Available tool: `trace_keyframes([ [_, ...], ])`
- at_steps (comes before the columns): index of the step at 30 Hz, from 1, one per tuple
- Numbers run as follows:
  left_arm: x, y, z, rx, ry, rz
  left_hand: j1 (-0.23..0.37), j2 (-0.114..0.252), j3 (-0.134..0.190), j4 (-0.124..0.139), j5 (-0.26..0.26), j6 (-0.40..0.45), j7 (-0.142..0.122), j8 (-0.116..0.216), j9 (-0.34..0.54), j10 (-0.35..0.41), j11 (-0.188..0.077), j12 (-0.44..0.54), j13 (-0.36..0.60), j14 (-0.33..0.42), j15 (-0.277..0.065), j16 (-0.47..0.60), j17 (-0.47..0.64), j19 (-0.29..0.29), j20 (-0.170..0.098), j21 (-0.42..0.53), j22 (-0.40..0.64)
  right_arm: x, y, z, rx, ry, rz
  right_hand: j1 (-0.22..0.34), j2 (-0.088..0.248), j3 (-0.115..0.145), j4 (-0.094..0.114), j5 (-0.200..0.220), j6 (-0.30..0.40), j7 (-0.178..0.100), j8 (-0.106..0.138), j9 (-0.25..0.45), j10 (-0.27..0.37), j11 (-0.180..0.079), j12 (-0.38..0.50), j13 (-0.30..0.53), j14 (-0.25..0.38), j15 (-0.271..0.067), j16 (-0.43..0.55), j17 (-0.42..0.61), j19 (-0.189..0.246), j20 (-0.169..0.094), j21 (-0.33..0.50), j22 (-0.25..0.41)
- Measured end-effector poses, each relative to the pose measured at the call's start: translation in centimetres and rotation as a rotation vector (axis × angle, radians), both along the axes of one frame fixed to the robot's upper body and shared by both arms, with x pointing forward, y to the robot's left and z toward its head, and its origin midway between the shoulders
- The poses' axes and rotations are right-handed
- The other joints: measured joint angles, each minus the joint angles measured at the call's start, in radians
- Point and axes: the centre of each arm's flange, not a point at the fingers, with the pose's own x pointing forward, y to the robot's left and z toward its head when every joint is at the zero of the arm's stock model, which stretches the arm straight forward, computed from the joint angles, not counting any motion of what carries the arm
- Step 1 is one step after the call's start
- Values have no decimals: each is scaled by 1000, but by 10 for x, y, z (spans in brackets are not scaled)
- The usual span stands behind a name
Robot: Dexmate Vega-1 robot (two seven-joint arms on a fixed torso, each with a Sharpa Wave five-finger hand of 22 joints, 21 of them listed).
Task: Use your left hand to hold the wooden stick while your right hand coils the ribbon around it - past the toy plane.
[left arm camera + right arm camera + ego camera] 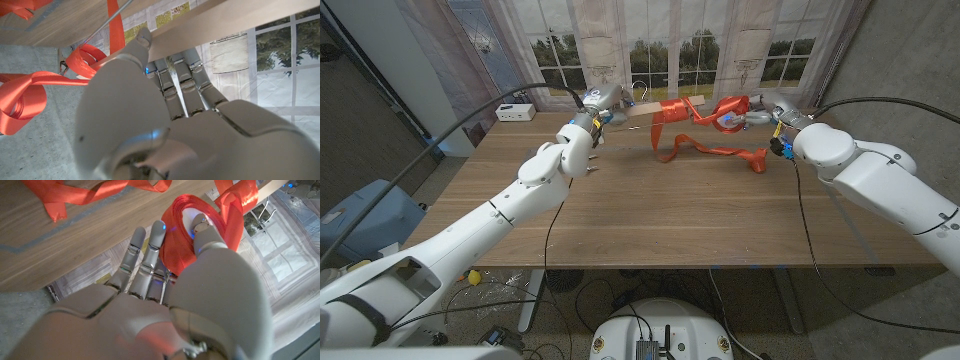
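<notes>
Left hand (603, 100) in the head view grips one end of the wooden stick (638, 110) above the tabletop's far edge; the ribbon (670, 112) is wound around the stick, its loose tail lying on the table (650, 215) near that edge; right hand (760, 112) holds the ribbon roll (728, 122). Left wrist view: fingers (187, 82) and thumb clamp the stick (210, 22); ribbon (20, 97) loops beside it. Right wrist view: fingers (145, 255) and thumb close on the roll (187, 232).
</notes>
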Motion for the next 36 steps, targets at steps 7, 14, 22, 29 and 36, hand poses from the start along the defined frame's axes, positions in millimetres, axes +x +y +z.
trace_keyframes([
  [7, 9, 3, -10, -6, 61, 9, -3, 3, 10, -10, 0, 5, -5, 0, 50, 4, -4, -5, 0, 0, 0, -2, 0, -2, 2, 0, 0, 16, 0, -6, -35, 93, -53, 0, 0, -1, 1, 4, 0, 0, -1, 0, 0, 0, 0, 0, -11, 10, 1, -8, -5, 5, 0, 0],
  [14, 21, 6, -22, -16, 124, 16, -3, 3, 10, -10, 0, 5, -5, 0, 50, 4, -4, -8, 2, 0, 0, -5, 5, -2, 2, 0, 0, 30, 1, -12, -57, 160, -88, 0, 0, -4, 4, 7, 0, 0, -4, 1, 0, 0, 0, 0, -13, 8, 3, -14, -7, 3, 0, 0],
  [22, 33, 7, -34, -23, 191, 16, -3, 3, 13, -13, 0, 5, -5, -1, 50, 4, -4, -8, 3, 0, 0, -8, 6, -2, 2, -1, 0, 45, 2, -20, -76, 231, -123, 0, 0, -4, 4, 8, 0, 0, -7, 6, 0, 0, 0, 0, -23, 9, 4, -24, -14, 6, 0, -5],
  [29, 40, 7, -40, -31, 232, 7, -3, 3, 13, -13, 0, 5, -5, -4, 51, 4, -4, -12, 7, -1, -1, -8, 6, -2, 2, -1, 0, 55, 2, -23, -87, 266, -142, 0, 0, -4, 4, 15, 0, 0, -3, 6, 0, 0, 0, 0, -23, 9, -14, -32, -25, 6, 0, -5],
  [36, 49, 7, -49, -35, 282, 3, -3, 3, 13, -13, 0, 5, -5, -8, 56, 4, -4, -19, 7, -2, -2, -11, 1, -4, 3, 2, 0, 65, 3, -29, -107, 325, -166, 0, 0, -4, 4, 15, 0, 0, -3, 6, 0, 0, 0, 0, -31, 16, -42, -56, -37, 8, -5, -5],
])
